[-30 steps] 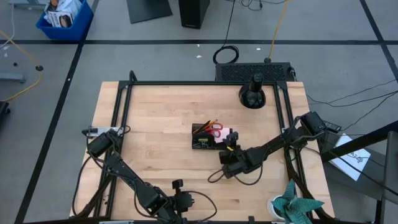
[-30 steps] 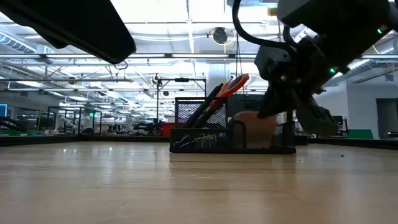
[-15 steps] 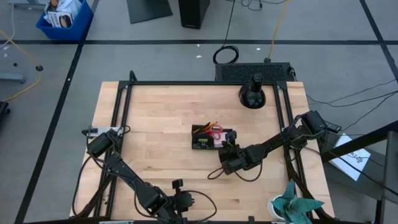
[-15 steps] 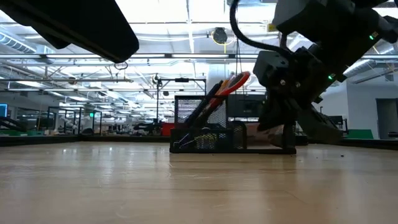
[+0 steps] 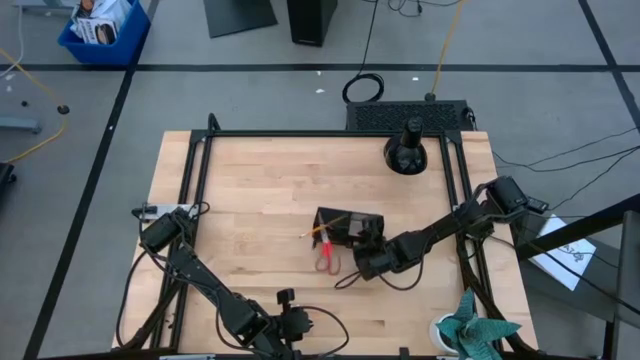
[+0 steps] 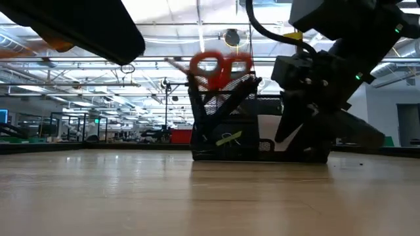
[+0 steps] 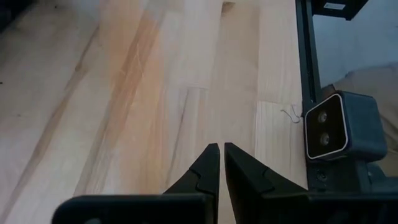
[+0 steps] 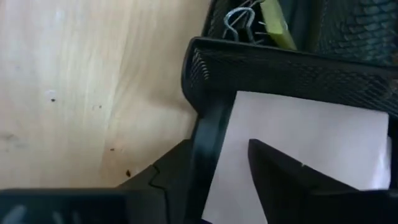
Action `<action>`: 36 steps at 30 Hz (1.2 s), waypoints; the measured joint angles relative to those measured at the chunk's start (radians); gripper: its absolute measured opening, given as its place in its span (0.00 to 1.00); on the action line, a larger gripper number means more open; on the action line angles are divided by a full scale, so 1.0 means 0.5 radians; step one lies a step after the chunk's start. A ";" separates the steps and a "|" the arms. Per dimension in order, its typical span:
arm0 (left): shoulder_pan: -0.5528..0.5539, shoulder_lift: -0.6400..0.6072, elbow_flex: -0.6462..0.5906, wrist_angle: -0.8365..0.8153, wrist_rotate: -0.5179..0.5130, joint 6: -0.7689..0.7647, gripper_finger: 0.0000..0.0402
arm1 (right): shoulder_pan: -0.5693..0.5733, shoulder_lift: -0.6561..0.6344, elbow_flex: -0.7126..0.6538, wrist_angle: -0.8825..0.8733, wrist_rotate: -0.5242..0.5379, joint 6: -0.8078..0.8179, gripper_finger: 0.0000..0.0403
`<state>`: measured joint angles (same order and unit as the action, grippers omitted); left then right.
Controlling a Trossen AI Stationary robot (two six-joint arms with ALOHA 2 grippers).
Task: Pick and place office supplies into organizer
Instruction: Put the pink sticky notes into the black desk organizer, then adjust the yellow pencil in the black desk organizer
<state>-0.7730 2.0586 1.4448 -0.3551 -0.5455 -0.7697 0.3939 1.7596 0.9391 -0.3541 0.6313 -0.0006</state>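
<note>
The black mesh organizer (image 5: 345, 224) stands tipped at the table's middle, leaning in the low view (image 6: 243, 128). The red-handled scissors (image 5: 327, 258) stick out of it over its near side; in the low view they show as a blur (image 6: 220, 65) above its rim. An orange pencil (image 5: 318, 231) pokes out to its left. A pale sticky-note pad (image 8: 298, 134), a yellow item (image 8: 273, 22) and a binder clip (image 8: 239, 22) sit inside. My right gripper (image 8: 217, 171) is open astride one organizer wall. My left gripper (image 7: 217, 158) is shut over bare wood near the front edge. My right gripper stands astride the organizer's mesh wall at a corner (image 8: 208, 130), one finger outside, one inside above the pad. The outer finger (image 8: 168, 177) lies against the wall. The inner finger (image 8: 286, 174) stands apart from it. The organizer rests tilted on the table.
A round black domed object (image 5: 405, 150) stands at the far right of the table. A teal paper plant in a white cup (image 5: 470, 330) sits at the near right corner. A black frame (image 5: 200, 200) runs along the table's sides. Bare wood lies left of the organizer.
The organizer has tipped over and turned about, shifting a little toward the table's right. The scissors and a pencil are still in it; the scissors now lean out over its near side. My right gripper has stayed at the organizer's right end.
</note>
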 joint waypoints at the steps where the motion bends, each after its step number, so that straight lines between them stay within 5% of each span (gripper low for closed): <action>1: 0.005 0.000 0.000 -0.003 0.005 -0.002 0.08 | -0.009 -0.018 -0.002 -0.006 -0.010 0.001 0.39; 12: 0.084 0.000 0.000 -0.016 0.043 0.002 0.08 | -0.027 -0.224 -0.001 -0.045 -0.019 0.037 0.37; 36: 0.076 0.000 0.000 -0.016 0.047 -0.037 0.08 | -0.024 -0.234 0.001 -0.089 -0.019 0.137 0.38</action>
<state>-0.7349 2.0586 1.4448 -0.3630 -0.5220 -0.7883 0.3817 1.6424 0.9398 -0.3986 0.6220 0.0681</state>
